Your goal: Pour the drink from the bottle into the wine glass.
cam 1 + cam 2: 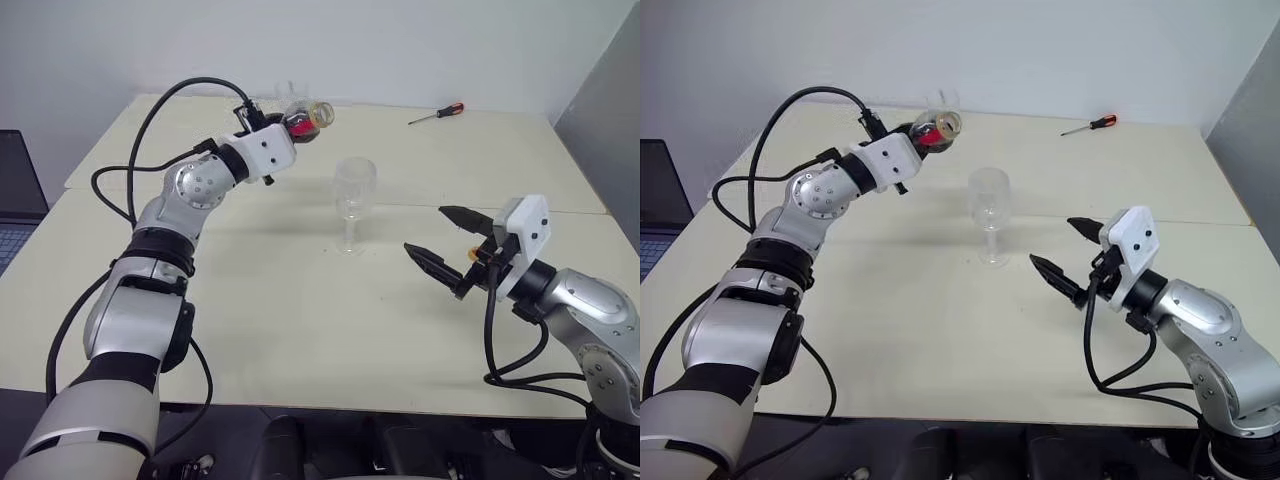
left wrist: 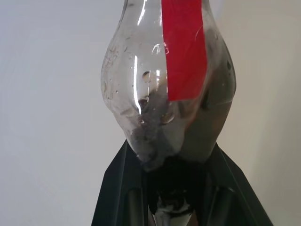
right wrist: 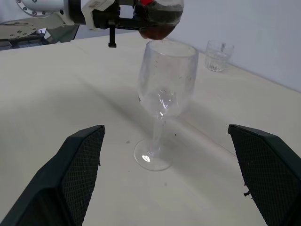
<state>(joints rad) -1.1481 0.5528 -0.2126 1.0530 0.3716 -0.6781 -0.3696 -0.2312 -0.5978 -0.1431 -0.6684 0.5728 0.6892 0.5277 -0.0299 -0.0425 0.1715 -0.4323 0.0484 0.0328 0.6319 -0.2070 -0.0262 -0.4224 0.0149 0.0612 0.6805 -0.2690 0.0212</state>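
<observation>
From the head camera, the left gripper (image 1: 283, 128) grasps the bottle (image 1: 306, 118) lifted and tipped sideways, just left of and behind the wine glass (image 1: 352, 203) standing empty mid-tabletop (image 1: 300, 320); pouring looks about to begin, so the neck must come over the rim. The left wrist camera shows the drink (image 2: 188, 136) pooled low inside (label up). The right wrist camera shows the right gripper (image 3: 171, 181) released, level, facing the glass.
</observation>
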